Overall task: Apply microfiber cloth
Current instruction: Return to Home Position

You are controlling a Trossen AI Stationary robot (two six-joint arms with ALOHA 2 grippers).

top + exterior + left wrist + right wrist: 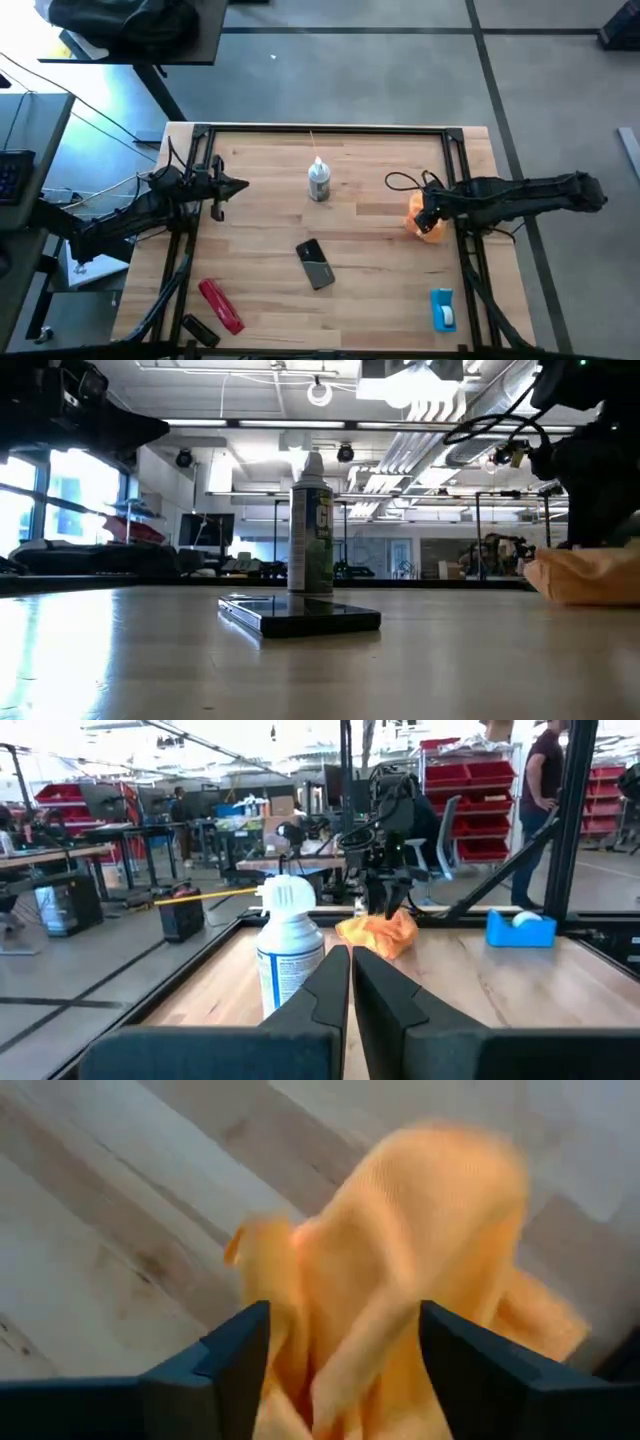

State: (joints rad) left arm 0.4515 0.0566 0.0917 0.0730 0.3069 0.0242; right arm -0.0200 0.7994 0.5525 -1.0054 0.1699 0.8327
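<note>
Left arm (120,215), right arm (520,192): dark, near-black, jointed segments, boxy housings; thin black cable (388,182) looping off right arm's wrist; left jaws: two dark wedge-shaped fingers (325,1000), smooth flat faces; right jaws: dark blue-grey, angular, matte

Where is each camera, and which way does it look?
High: above the table, looking straight down; both arms show.
Low: at tabletop height, facing phone and spray bottle; dark arm parts above.
Left wrist: on the left arm, past its shut left hand toward the right hand.
Right wrist: on the right arm, over the microfiber cloth; that open hand shows.
All four see the cloth.
</note>
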